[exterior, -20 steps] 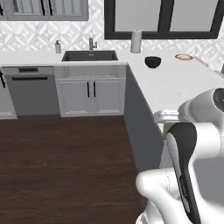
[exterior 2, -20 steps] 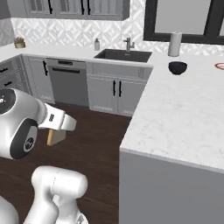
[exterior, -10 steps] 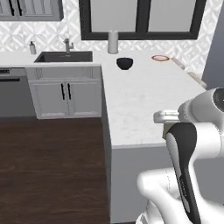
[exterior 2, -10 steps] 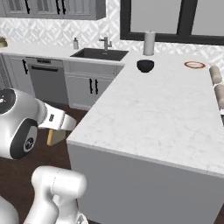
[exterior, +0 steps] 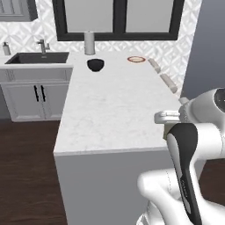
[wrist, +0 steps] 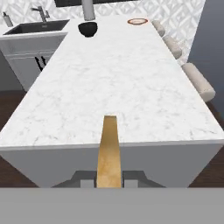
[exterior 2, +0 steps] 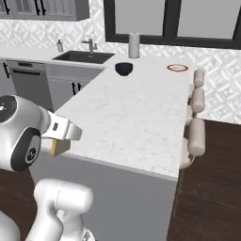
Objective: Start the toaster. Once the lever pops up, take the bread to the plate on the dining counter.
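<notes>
- The gripper (wrist: 108, 180) was closed on the bread (wrist: 109, 151); in the hand view the slice stood on its edge between the two finger tips, seen as a thin tan strip pointing away from the hand; in the right base view the bread (exterior 2: 60, 147) showed as a tan corner under the white hand, near the close end of the dining counter (exterior 2: 136, 117).
- The plate (wrist: 138, 21) lay at the far end of the dining counter (wrist: 113, 83), close to the side with the stools (wrist: 199, 83); it was well apart from the bread, ahead of the gripper and a little to the right in the hand view.
- The long axis of the counter ran almost straight from the hand toward the plate (exterior: 136, 59); the dark bowl (wrist: 88, 29) stood on the far left side, apart from the plate.
- In my judgement, the coming move must carry the slice forward along the whole counter, keeping slightly right, before it can be laid down flat.
</notes>
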